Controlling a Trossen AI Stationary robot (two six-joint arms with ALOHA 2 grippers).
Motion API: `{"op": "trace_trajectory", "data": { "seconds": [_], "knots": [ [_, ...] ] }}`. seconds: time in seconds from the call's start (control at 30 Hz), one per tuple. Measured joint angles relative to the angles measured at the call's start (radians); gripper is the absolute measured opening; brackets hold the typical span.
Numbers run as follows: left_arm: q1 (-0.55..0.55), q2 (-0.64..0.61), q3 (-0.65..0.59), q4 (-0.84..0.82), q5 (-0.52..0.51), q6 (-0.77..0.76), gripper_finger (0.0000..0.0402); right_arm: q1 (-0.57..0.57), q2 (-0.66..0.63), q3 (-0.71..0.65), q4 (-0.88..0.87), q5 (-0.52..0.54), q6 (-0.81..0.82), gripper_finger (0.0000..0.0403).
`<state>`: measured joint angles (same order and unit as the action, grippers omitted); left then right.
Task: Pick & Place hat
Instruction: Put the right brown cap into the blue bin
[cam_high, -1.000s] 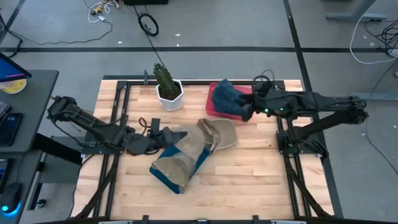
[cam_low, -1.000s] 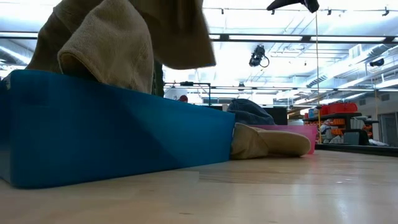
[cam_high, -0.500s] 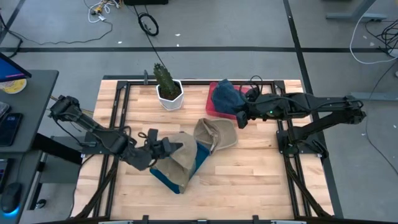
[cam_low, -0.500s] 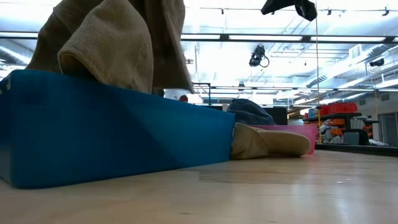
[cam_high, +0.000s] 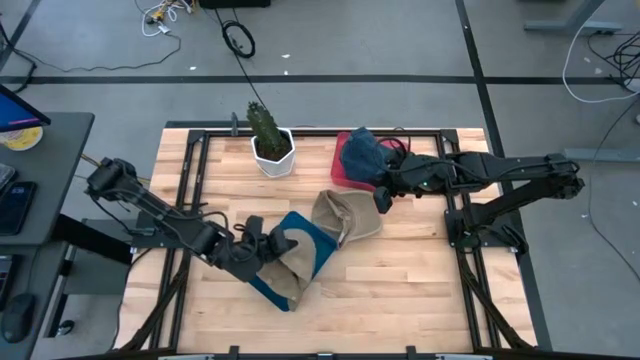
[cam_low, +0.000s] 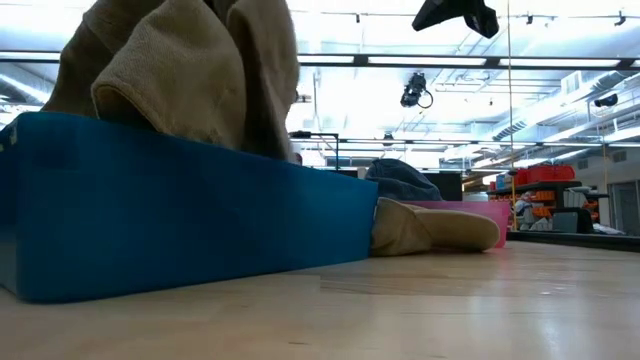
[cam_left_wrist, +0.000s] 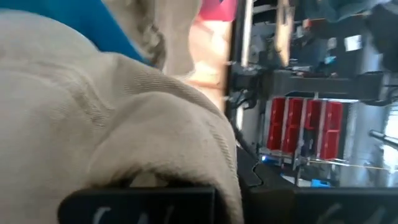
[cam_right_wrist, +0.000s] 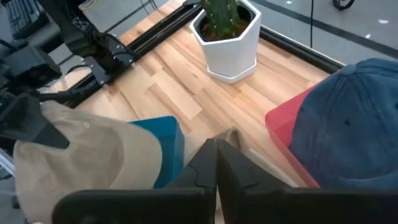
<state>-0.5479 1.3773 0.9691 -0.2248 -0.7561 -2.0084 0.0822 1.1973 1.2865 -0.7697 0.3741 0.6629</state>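
Tan cloth hat (cam_high: 290, 262), blue bin (cam_high: 305, 235)

One hat (cam_high: 285, 265) lies in the bin (cam_high: 305, 240), another hat (cam_high: 348, 213) just right of it.

Seen level across a pale wooden tabletop (cam_low: 420, 310). Large blue rectangular bin (cam_low: 190, 215) filling the near left, with beige fabric hats (cam_low: 190, 75) heaped above its rim. Behind its right end, another beige cloth hat (cam_low: 432, 228) lying on the wood, against a pink bin (cam_low: 487, 213) holding a dark blue denim hat (cam_low: 402, 180). Dark robot gripper (cam_low: 458, 13) hanging at top right, fingers too unclear to judge. Bright ceiling lights beyond.
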Motion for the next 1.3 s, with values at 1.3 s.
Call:
{"op": "trace_trajectory", "data": {
  "seconds": [1.3],
  "knots": [
    [-0.026,0.030,0.000,-0.192,0.209,-0.064,0.0018,0.000,0.000,0.000,-0.002,0.003,-0.078,0.0006]
  ]
}}
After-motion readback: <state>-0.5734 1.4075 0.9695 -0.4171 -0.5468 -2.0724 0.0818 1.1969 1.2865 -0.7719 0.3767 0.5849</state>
